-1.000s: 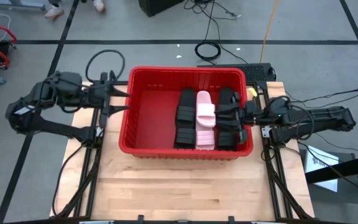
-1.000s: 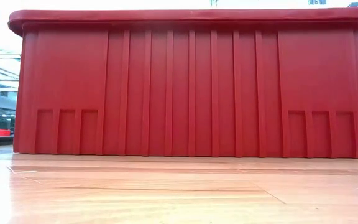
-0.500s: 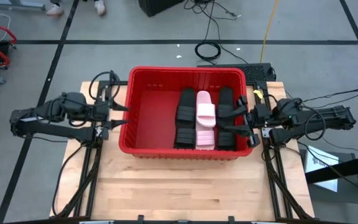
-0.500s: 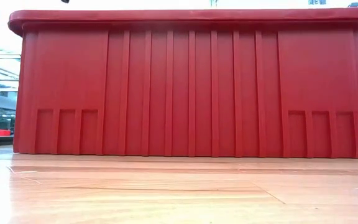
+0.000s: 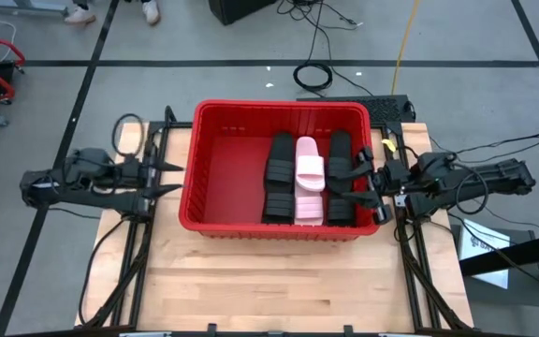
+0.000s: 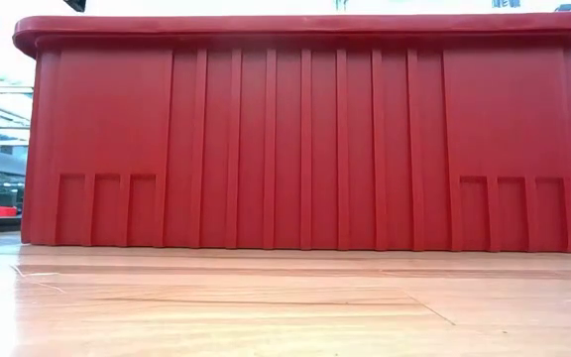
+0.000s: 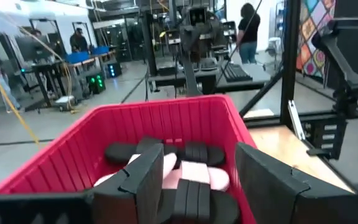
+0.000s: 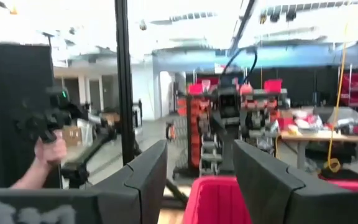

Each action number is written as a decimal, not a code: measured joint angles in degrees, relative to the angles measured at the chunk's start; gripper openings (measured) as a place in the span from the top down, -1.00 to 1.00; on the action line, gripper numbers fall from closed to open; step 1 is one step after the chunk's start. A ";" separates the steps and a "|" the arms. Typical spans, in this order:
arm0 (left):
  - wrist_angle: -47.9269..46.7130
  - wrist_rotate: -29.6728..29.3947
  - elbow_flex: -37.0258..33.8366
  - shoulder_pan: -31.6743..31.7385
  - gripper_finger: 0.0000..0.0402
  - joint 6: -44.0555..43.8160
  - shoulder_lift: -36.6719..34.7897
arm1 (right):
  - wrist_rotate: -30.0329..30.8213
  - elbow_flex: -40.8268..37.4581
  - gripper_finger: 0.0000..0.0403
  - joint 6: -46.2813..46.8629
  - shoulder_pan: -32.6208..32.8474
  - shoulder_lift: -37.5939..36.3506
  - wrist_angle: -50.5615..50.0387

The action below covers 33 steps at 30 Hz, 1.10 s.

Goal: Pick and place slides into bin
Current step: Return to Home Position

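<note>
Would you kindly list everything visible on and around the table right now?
bin: one, red, on the table's far half.
black slides: four as far as shows, black, in two rows inside the bin.
pink slides: two, pale pink, between the black rows.
table: one, pale wood, under the bin.
cables: several, black plus one yellow, on the floor beyond the table.
person: one, dark top, in the room behind; others farther off.
left gripper: one, dark, open, beside the bin's left wall.
right gripper: one, dark, open, over the bin's right rim.
</note>
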 joint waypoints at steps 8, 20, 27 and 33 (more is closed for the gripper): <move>-2.88 -0.03 -4.86 0.02 0.01 -0.18 -7.79 | -1.66 -9.99 0.15 1.56 0.00 -8.44 8.32; -2.23 0.21 -10.74 0.04 0.01 -0.68 -19.65 | -3.04 -23.37 0.15 2.98 0.00 -25.35 15.71; -3.79 -1.13 -12.23 0.04 0.01 -0.59 -19.60 | -2.91 -30.02 0.15 1.85 -0.09 -32.61 21.90; -1.90 -0.35 -12.06 0.04 0.01 -2.01 -19.62 | -2.77 -34.83 0.15 1.45 -0.09 -37.05 24.96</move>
